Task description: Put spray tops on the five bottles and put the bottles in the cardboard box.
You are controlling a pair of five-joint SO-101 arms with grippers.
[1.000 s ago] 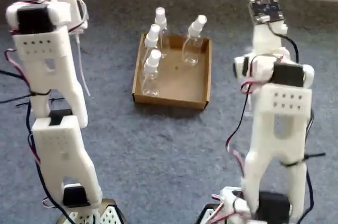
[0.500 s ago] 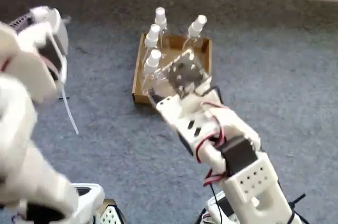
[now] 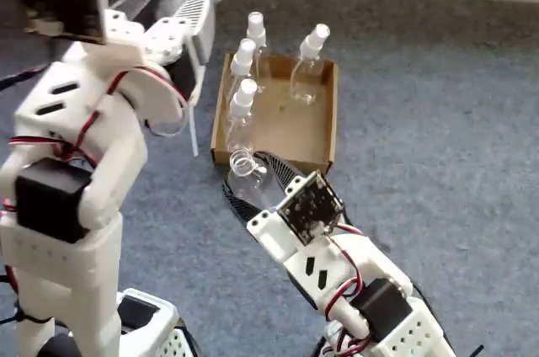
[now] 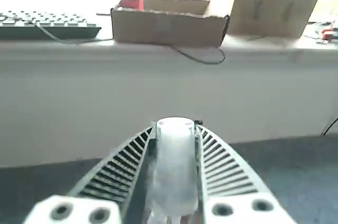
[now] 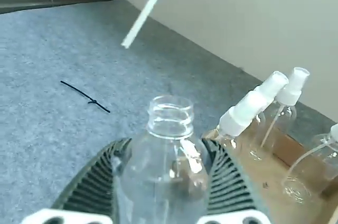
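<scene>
I see the cardboard box with 4 capped bottles standing inside. At the box's near edge, my right gripper is clamped around 1 uncapped bottle. Off the box's far-left corner, my left gripper pinches a spray top, its tube dangling beside the box.

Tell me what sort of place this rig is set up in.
Most likely an office or workroom: grey carpet as the work surface, a white wall beside it, and a keyboard and brown boxes on a ledge.
</scene>
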